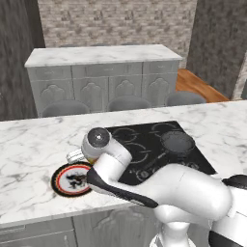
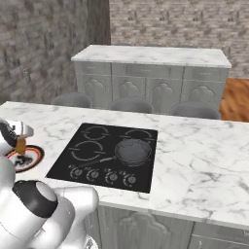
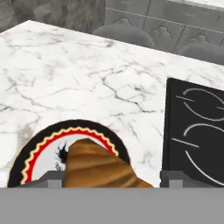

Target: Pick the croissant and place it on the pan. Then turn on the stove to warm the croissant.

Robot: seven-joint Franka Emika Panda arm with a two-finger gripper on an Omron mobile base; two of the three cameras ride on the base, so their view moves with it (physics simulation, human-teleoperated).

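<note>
Croissant [image 3: 98, 168] sits between the end effector [image 3: 105, 178] fingertips, jaws spread wide, clamped on it; pan [image 2: 132, 151] lies well right.

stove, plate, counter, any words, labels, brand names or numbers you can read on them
None: no readable text.
Flat black glass stove: white burner rings and marks by the round knobs, too small to read as signs.
Round plate with black and red rim: a black dragon-like print, a picture and not lettering.
White marble counter: grey veining, no writing.
Small dark grey frying pan: no marking visible.
</note>
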